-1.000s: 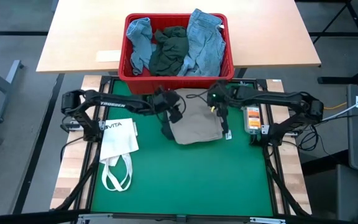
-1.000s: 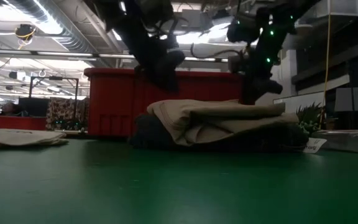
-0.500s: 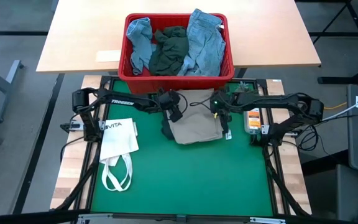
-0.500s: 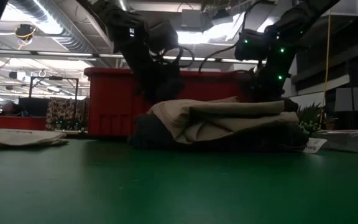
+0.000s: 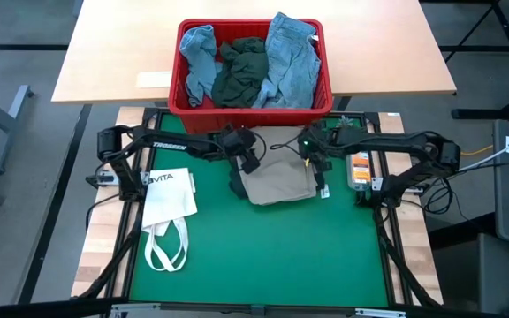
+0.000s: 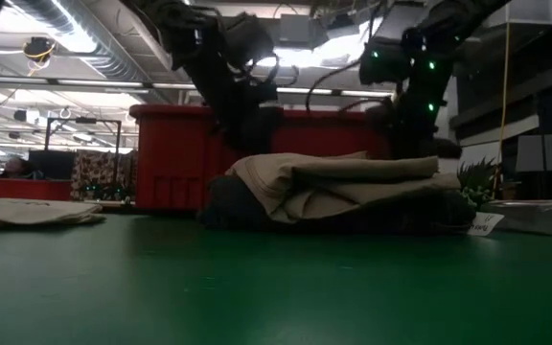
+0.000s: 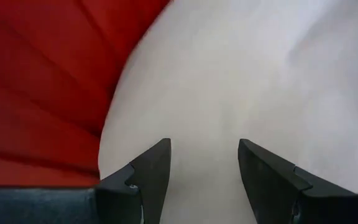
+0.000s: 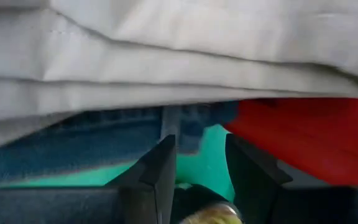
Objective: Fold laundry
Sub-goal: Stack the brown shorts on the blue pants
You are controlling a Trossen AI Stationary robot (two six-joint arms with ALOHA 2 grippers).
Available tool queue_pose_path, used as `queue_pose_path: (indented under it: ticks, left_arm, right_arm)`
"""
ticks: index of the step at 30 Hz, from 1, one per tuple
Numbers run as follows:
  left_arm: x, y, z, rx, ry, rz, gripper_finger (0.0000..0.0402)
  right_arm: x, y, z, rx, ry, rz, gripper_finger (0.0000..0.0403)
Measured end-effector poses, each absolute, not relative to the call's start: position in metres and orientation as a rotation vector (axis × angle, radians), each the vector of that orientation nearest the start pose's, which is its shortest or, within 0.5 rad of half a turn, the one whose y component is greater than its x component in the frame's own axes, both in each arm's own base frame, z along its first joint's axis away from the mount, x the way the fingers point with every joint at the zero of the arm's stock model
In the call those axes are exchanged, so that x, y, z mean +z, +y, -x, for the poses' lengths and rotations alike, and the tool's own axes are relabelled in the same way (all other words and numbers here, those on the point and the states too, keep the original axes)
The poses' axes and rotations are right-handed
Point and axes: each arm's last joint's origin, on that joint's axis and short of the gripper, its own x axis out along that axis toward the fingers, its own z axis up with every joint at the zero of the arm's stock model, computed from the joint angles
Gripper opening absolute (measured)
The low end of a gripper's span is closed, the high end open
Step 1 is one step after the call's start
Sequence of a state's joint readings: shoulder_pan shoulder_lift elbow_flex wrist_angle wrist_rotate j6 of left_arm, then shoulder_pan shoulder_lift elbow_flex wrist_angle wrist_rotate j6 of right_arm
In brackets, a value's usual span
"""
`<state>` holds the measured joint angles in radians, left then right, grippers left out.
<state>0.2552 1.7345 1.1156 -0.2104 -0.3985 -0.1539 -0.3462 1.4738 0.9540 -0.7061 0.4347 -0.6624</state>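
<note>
Industrial lab or workshop, exposed ceiling ducts (image 6: 75, 43), strip lights, framed robot table (image 5: 263, 256)

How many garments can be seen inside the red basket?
3. A light blue denim piece lies at the basket's left side, a dark green-grey piece in the middle, and light blue jeans at the right. More may be hidden underneath.

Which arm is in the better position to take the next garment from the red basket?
Neither clearly. Left gripper and right gripper, both open, sit at the beige garment's far corners, just beside the red basket.
</note>
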Motion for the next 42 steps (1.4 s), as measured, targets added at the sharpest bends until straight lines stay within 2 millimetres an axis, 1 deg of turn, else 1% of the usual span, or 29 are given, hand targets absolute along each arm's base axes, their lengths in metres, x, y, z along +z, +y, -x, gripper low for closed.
queue_pose_path:
  ticks: [3, 6, 8, 11, 14, 19, 23, 28, 33, 35, 38, 42]
  left_arm:
    - [0.209, 0.095, -0.347, 0.661, 0.763, 0.074, 0.0182]
    - [0.216, 0.086, -0.347, 0.633, 0.742, 0.061, 0.0182]
    - [0.223, 0.078, -0.347, 0.615, 0.719, 0.055, 0.0182]
    - [0.232, 0.068, -0.345, 0.589, 0.7, 0.047, 0.0182]
    - [0.243, 0.057, -0.339, 0.561, 0.692, 0.038, 0.0182]
    - [0.259, 0.039, -0.33, 0.515, 0.671, 0.025, 0.0182]
    - [0.271, 0.028, -0.322, 0.486, 0.652, 0.015, 0.0182]
    - [0.282, 0.016, -0.313, 0.451, 0.641, 0.004, 0.0182]
    - [0.29, 0.009, -0.305, 0.503, 0.619, -0.031, 0.0182]
    - [0.295, 0.008, -0.3, 0.534, 0.613, -0.047, 0.0182]
    - [0.301, 0.006, -0.295, 0.539, 0.595, -0.048, 0.0182]
    - [0.307, 0.004, -0.288, 0.53, 0.59, -0.049, 0.0182]
  right_arm:
    - [0.227, -0.104, -0.253, -0.243, 1.427, 0.601, 0.0138]
    - [0.242, -0.106, -0.26, -0.266, 1.375, 0.602, 0.0138]
    - [0.249, -0.106, -0.266, -0.279, 1.32, 0.607, 0.0138]
    - [0.251, -0.108, -0.273, -0.301, 1.223, 0.603, 0.0138]
    - [0.244, -0.108, -0.277, -0.28, 1.148, 0.583, 0.0138]
    - [0.226, -0.108, -0.276, -0.286, 1.109, 0.582, 0.0138]
    - [0.209, -0.106, -0.271, -0.287, 1.113, 0.582, 0.0138]
    - [0.189, -0.103, -0.261, -0.273, 1.158, 0.581, 0.0138]
    - [0.173, -0.1, -0.252, -0.264, 1.2, 0.578, 0.0138]
    - [0.17, -0.099, -0.25, -0.264, 1.198, 0.579, 0.0138]
    - [0.171, -0.099, -0.251, -0.267, 1.194, 0.581, 0.0138]
    - [0.182, -0.102, -0.258, -0.278, 1.169, 0.584, 0.0138]
